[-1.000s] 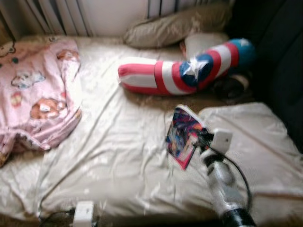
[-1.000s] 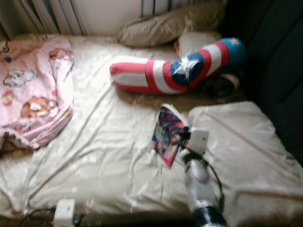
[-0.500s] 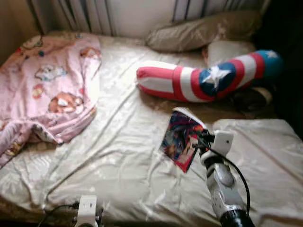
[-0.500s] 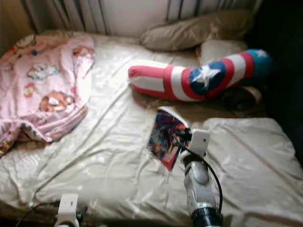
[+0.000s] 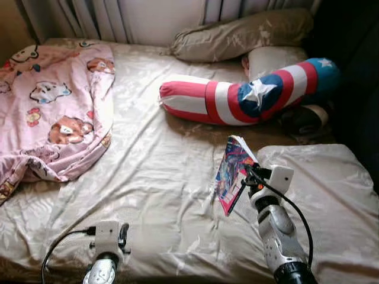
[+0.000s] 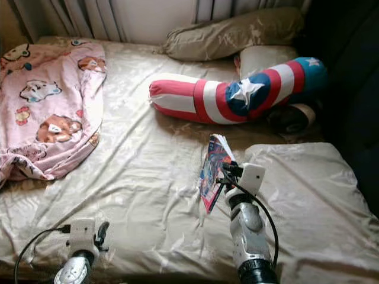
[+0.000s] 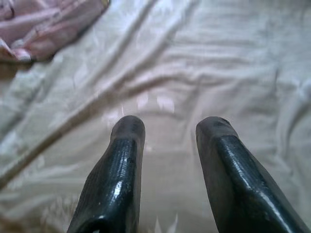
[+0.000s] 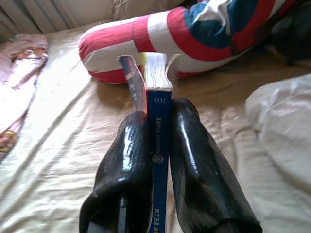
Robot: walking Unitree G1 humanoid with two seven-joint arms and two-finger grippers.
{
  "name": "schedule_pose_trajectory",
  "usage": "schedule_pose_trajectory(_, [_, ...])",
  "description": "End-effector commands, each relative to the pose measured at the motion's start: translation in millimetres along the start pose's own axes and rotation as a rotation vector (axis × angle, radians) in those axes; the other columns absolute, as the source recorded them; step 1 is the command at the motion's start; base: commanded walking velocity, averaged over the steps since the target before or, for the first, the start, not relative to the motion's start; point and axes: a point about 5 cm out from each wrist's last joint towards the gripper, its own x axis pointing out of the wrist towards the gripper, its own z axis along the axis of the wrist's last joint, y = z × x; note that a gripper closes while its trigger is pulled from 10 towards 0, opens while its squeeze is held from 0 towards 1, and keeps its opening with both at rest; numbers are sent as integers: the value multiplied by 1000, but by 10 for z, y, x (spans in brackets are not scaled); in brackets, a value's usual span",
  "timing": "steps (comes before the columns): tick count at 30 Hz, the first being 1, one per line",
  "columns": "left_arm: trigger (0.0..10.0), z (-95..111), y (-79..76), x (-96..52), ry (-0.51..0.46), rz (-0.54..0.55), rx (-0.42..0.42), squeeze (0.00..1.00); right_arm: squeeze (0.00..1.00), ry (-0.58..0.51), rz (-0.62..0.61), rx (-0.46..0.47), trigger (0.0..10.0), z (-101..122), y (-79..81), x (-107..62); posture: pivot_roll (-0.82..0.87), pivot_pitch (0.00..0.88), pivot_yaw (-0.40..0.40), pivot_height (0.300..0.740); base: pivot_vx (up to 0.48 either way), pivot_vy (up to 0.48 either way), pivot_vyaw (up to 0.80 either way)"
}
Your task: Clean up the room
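My right gripper [image 5: 249,173] is shut on a colourful paperback book [image 5: 231,173], holding it upright on edge above the bed sheet. In the right wrist view both black fingers [image 8: 190,160] clamp the blue spine of the book [image 8: 159,145], with its pages fanned at the far end. My left gripper [image 7: 167,131] is open, hovering well above bare sheet near the bed's front edge, with nothing between its fingers. The left arm [image 5: 108,248] rises at the lower left.
A red, white and blue star bolster [image 5: 243,94] lies across the bed behind the book. A pink cartoon blanket [image 5: 50,112] covers the far left. Beige pillows [image 5: 243,35] sit at the head; a white duvet fold [image 5: 320,195] lies at right. The cream sheet [image 5: 154,171] spreads between.
The camera has shifted and steadied. The book has turned more edge-on in my right gripper. My left arm has risen further into view at the lower left.
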Motion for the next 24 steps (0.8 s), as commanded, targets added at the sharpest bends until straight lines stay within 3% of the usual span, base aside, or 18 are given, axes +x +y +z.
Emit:
schedule_pose_trajectory(1, [10000, 16, 28, -23, -26, 13, -17, 0, 0, -33, 43, 32, 10000, 69, 46, -5, 112, 162, -96, 740, 0, 0, 0])
schedule_pose_trajectory(10, [10000, 57, 1, -10, -46, 2, -15, 0, 0, -14, 45, 34, 10000, 51, 50, -2, 107, 142, -92, 740, 0, 0, 0])
schedule_pose_trajectory(17, [10000, 58, -87, -19, -45, -32, -10, 0, 0, -2, 65, 36, 10000, 20, 74, -20, 105, 132, -86, 695, 0, 0, 0])
schedule_pose_trajectory(24, [10000, 64, -97, -21, -47, -39, -9, 0, 0, -16, 57, 51, 10000, 24, 68, -37, 107, 146, -85, 687, 0, 0, 0])
